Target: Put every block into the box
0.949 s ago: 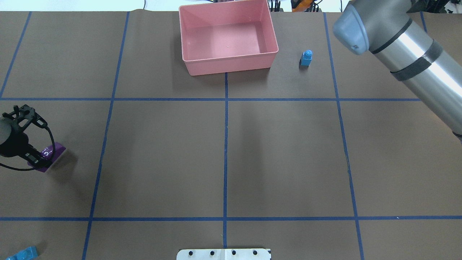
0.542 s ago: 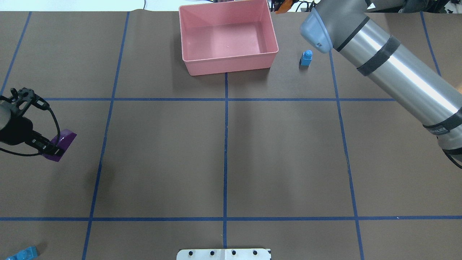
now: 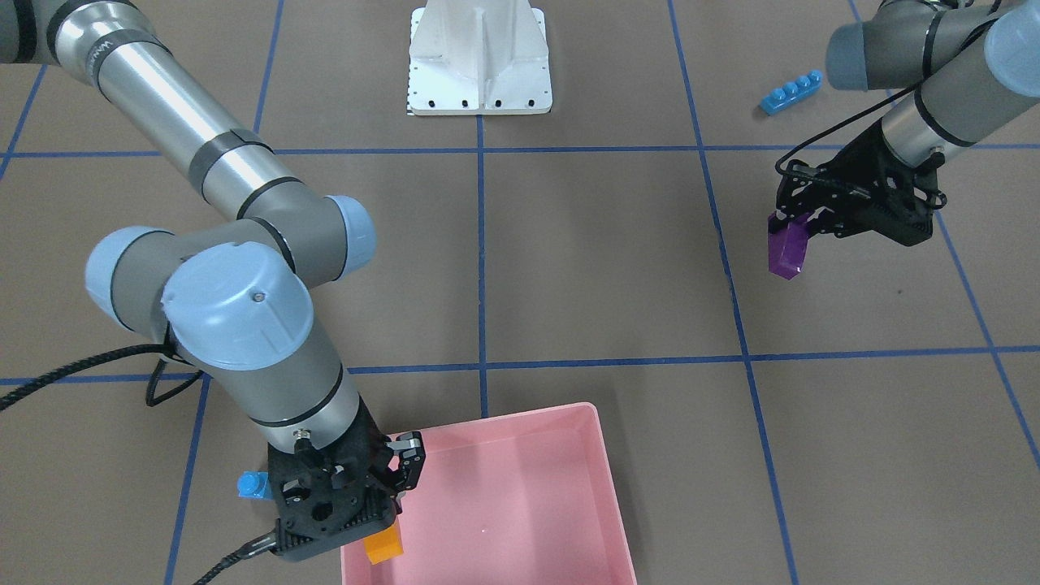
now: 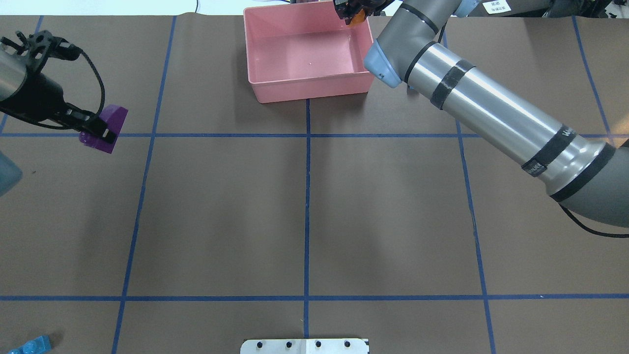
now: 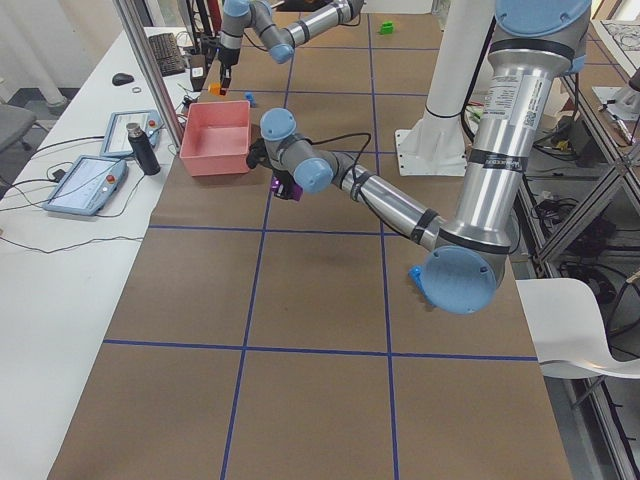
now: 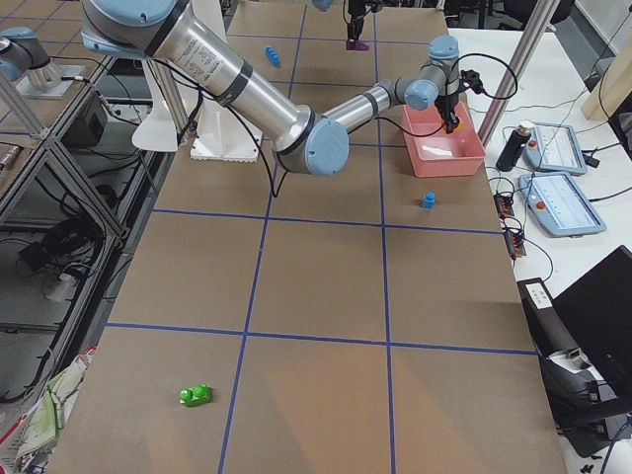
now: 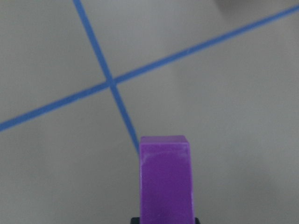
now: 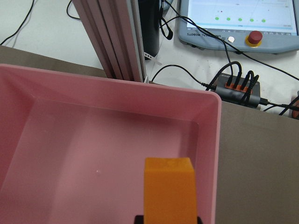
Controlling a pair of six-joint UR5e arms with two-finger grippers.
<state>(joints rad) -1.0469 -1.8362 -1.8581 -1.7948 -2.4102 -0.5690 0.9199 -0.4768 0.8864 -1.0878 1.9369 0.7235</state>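
1. The shallow pale-pink plastic box [image 4: 309, 89] sits at the far middle of my table, nothing lying in it yet.
2. My left gripper [image 3: 800, 223] is clamped on the long glossy purple brick [image 3: 786, 252], which hangs end-down from the fingers out on the left, by a crossing of blue tape lines.
3. My right gripper [image 3: 382, 532] is pinching the orange plastic brick [image 8: 169, 186] over the box's far right corner, just inside the right wall.
4. The long four-stud blue brick [image 3: 790, 92] lies on the table at the near left.
5. The small blue brick [image 3: 253, 485] stands just right of the box.
6. The small green brick [image 6: 195, 395] lies way out at the right end, well apart from everything.
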